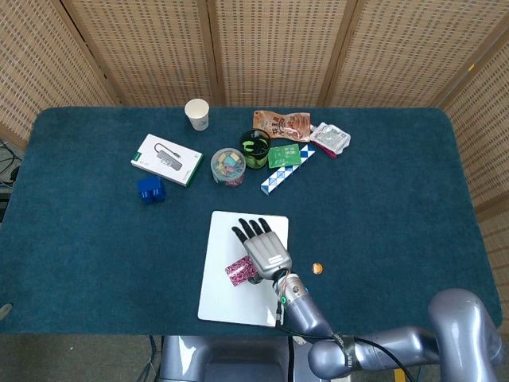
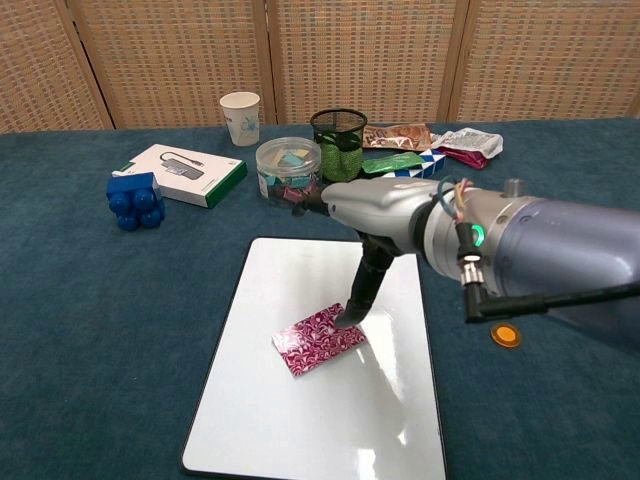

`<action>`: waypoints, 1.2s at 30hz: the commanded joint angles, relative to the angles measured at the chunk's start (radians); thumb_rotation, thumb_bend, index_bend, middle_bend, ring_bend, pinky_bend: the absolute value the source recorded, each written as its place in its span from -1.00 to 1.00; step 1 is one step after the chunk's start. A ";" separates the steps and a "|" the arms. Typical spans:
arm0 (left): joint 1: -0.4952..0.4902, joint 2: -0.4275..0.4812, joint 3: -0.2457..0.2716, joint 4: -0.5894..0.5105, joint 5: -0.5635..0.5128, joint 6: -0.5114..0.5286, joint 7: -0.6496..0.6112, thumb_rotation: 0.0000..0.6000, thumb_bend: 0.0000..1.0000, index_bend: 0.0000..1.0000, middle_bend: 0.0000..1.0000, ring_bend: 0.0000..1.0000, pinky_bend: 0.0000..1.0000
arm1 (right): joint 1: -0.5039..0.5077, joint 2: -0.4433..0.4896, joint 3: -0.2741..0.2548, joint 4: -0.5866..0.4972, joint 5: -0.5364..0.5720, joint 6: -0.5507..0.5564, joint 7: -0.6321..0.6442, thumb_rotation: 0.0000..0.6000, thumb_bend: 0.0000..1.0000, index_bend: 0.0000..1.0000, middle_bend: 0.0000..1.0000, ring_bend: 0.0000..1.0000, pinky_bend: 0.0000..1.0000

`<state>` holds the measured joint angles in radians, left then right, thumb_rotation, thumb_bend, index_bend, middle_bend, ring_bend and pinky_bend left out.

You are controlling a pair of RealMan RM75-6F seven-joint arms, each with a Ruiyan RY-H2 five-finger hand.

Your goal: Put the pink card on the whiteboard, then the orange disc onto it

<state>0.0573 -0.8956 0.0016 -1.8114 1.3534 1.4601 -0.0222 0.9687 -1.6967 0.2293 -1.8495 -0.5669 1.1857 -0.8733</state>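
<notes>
Right hand [image 1: 265,251] hovers over whiteboard [image 2: 300,400]; fingers [image 2: 358,295] spread, one fingertip above pink card [image 2: 320,340] lying flat there. Orange disc [image 2: 505,335] rests on table [image 2: 90,320].

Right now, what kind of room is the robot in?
Probably a lab or test room set up for practice: a table covered in blue cloth, woven folding screens behind it, and odd items like a paper cup and pen holder.

No lettering is showing clearly enough to read: the print on the white box [image 2: 183,172], the paper cup [image 2: 240,116] and the snack packets [image 2: 398,135] is staying too small and blurred.
</notes>
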 commanded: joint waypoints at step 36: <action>-0.004 -0.019 0.009 -0.013 0.004 -0.001 0.057 1.00 -1.00 -1.00 -1.00 -1.00 -1.00 | -0.316 0.183 -0.327 0.289 -0.596 -0.110 0.409 1.00 -0.41 -0.21 -1.00 -1.00 -1.00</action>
<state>0.0535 -0.9144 0.0107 -1.8242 1.3570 1.4593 0.0344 0.6546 -1.5117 -0.0994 -1.5632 -1.1619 1.0782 -0.4656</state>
